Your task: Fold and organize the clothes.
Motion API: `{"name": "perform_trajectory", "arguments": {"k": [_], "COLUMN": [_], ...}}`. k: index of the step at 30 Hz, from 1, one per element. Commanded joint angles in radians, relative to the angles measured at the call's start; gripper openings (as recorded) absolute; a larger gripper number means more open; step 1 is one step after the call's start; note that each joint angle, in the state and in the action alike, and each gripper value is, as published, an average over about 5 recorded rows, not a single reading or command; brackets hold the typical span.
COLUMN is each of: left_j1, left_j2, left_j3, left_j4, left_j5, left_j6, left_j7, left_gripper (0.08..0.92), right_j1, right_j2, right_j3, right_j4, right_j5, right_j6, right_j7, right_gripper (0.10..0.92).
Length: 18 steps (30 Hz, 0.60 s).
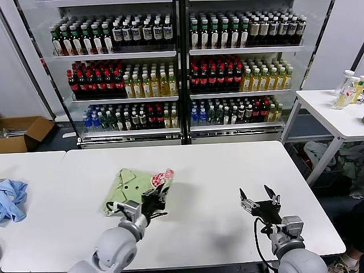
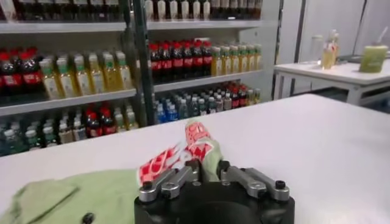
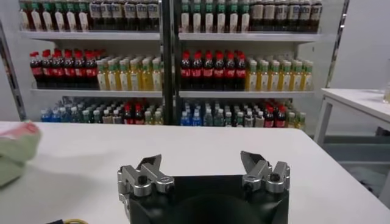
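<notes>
One light green collared shirt lies folded on the white counter, left of its middle and about midway between the front and back edges; only its collar, a few small buttons and a red-and-white print at its right end can be made out, the rest being folded and partly hidden behind the left gripper; how it is folded cannot be told. In the left wrist view that gripper has its fingers drawn together on a raised fold of the printed cloth, which stands up between them; the lower part of the shirt is cut off by the frame there. The right gripper hovers near the front right part of the counter, well apart from the shirt, its two fingers spread and nothing between them; the right wrist view shows the same gap, with only a sliver of the shirt at the frame's edge. A second counter to the left carries one blue garment, partly cropped. The counter's right half and back strip lie bare to the edges; behind it stand two glass-fronted coolers of bottles, too many and too small to count.
</notes>
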Motion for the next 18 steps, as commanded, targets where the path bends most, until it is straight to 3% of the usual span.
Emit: {"name": "perform_trajectory", "arguments": {"k": [1,9,18], "left_j1": [-0.073,0.013,0.200], "left_j2": [-0.070,-0.030,0.064], "left_j3": [0.091,-0.054,-0.414], "left_j4": [0.044,-0.054,-0.099], "left_j5": [-0.117,-0.203,-0.123], "left_j6": [-0.074,-0.123,-0.164], "left_j7": [0.002,0.031,-0.067], "left_gripper": [0.288,0.522,0.775], "right_j1": [0.013,0.079,0.295], "right_j2": [-0.001,0.017,0.149], "right_j3": [-0.009,-0.076,-0.348], "right_j4": [-0.011,-0.039,-0.209], "right_j5": [-0.001,0.035,0.088], "right_j6": [0.004,0.002,-0.005], "right_j7": [-0.004,0.003,0.062], "right_gripper": [0.823,0.823,0.823]}}
